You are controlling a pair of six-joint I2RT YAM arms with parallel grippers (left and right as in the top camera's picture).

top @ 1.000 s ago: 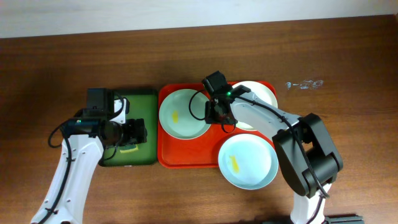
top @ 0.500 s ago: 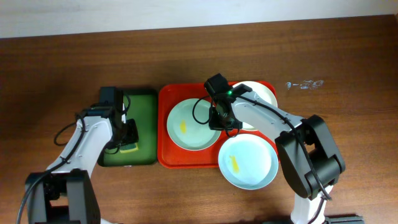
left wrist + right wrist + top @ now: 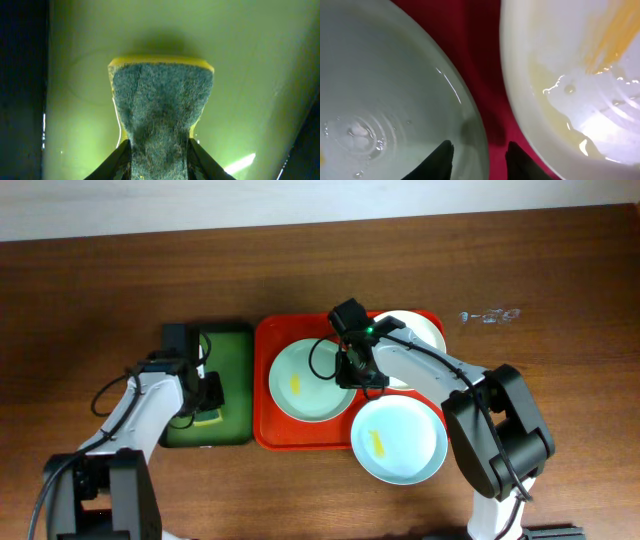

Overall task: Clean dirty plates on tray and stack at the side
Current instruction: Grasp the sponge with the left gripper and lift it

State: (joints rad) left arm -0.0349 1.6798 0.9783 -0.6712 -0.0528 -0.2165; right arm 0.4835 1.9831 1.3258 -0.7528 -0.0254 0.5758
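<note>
1. Here, the red tray (image 3: 262, 435) sits mid-table, with a smaller green tray (image 3: 232, 345) just beside it on the left
2. The left plate (image 3: 305, 400), pale blue-green with a yellow smear (image 3: 296, 383), lies inside the red tray's left half
3. The cream plate (image 3: 420, 330) fills the tray's far right corner; the right wrist view shows yellow streaks across it
4. The near plate (image 3: 410, 455), also pale blue-green and smeared yellow, sits at the tray's near right corner and overhangs the near rim above the table (image 3: 100, 280)
5. The right gripper (image 3: 358, 378) is down between the left plate and the cream plate. Its fingers (image 3: 442, 160) stand narrow astride the left plate's right rim but not closed on it, one over the plate's inside, the other over the red strip beside the cream plate
6. The left gripper (image 3: 208, 410) is low over the green tray's near end, clamped on a sponge (image 3: 160, 110). The grey scouring face is towards the wrist camera with yellow foam behind, and the sponge's waist is squeezed between the fingertips (image 3: 116, 162)
7. Whether the sponge touches the green tray's floor cannot be told
</note>
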